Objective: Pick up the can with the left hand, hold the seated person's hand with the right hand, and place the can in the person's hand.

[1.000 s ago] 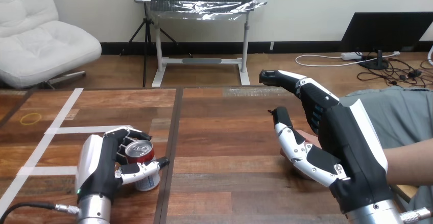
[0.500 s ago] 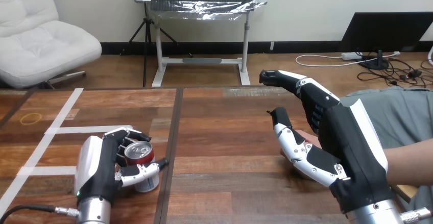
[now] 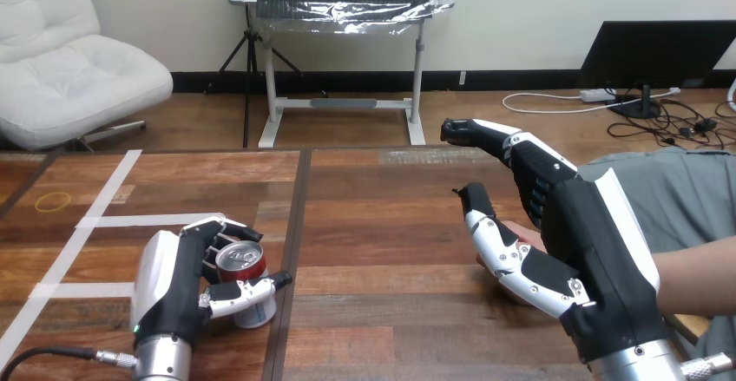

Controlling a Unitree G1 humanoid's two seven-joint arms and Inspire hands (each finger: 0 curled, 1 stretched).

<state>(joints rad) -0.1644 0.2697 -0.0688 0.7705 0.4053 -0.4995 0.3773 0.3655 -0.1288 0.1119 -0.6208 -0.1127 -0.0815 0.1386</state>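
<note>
A red-topped can [image 3: 240, 264] stands on the wooden table [image 3: 382, 225] at the lower left. My left hand [image 3: 169, 285] is shut on it, fingers curled round its far side and the thumb across its front. At the right my right hand [image 3: 590, 251] is raised with straight fingers and the thumb spread, so it is open. The person's hand [image 3: 519, 230] lies between that thumb and the fingers, mostly hidden behind the thumb. I cannot tell whether the two touch. The person's forearm [image 3: 699, 272] comes in from the right edge.
White tape lines [image 3: 91, 221] cross the table's left part, with a yellow rubber band [image 3: 53, 200] beside them. A dark seam [image 3: 293, 225] runs down the table between my two hands.
My left hand and the can have shifted slightly to the right and nearer. The right hand and the person's hand have stayed in place.
</note>
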